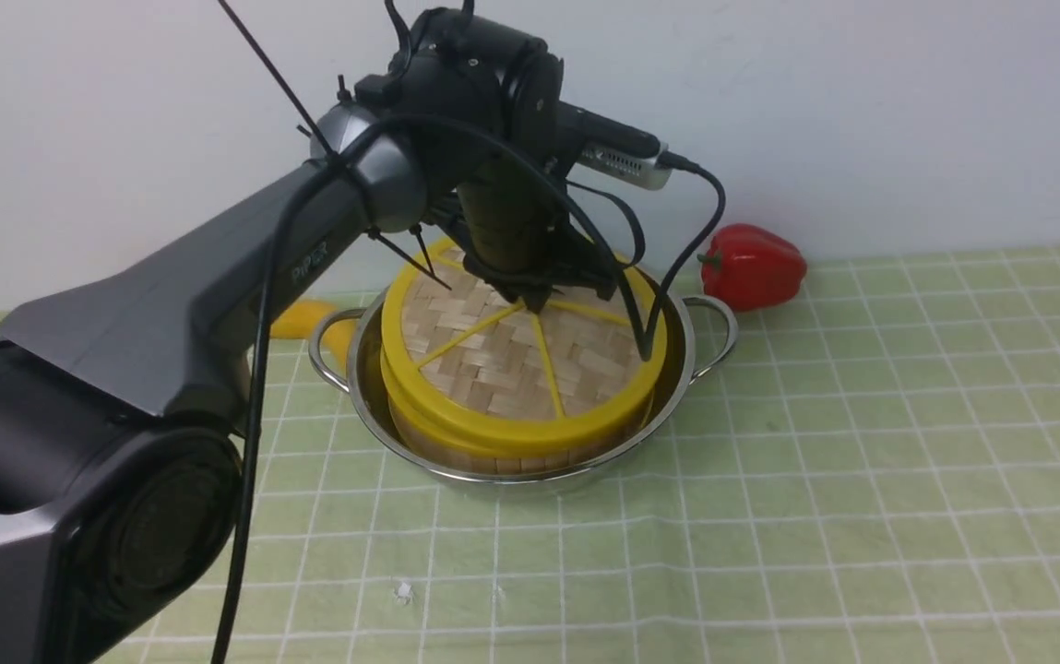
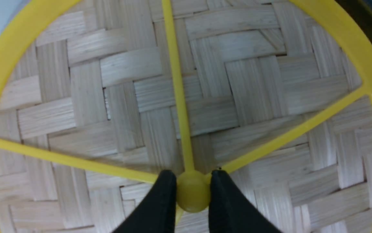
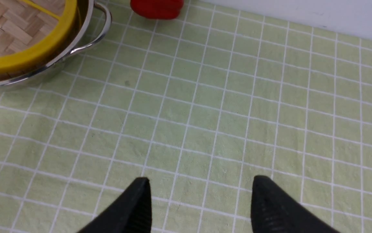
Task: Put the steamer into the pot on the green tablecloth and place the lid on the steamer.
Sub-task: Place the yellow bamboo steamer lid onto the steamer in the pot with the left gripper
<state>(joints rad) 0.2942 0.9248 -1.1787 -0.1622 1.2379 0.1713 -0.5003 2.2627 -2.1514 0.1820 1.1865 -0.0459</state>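
Left wrist view: left claw [image 2: 193,177] pinches the lid [image 2: 237,81] by its hub [image 2: 192,195], to seat it level on the steamer [image 1: 502,456] beneath, in the pot [image 1: 530,477]; right claw [image 3: 198,187] gapes, empty.

There is one pot [image 1: 697,361], one steamer [image 1: 511,458] inside the pot and one lid [image 1: 511,369] on top. Beside the pot are one red pepper [image 1: 756,266] and one yellow thing [image 1: 294,321], partly hidden. Under the pot is one green tablecloth [image 1: 862,480].

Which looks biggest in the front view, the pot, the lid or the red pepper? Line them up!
1. pot, only slightly the widest.
2. lid, nearly as wide.
3. red pepper, much smaller, though it sits farther back.
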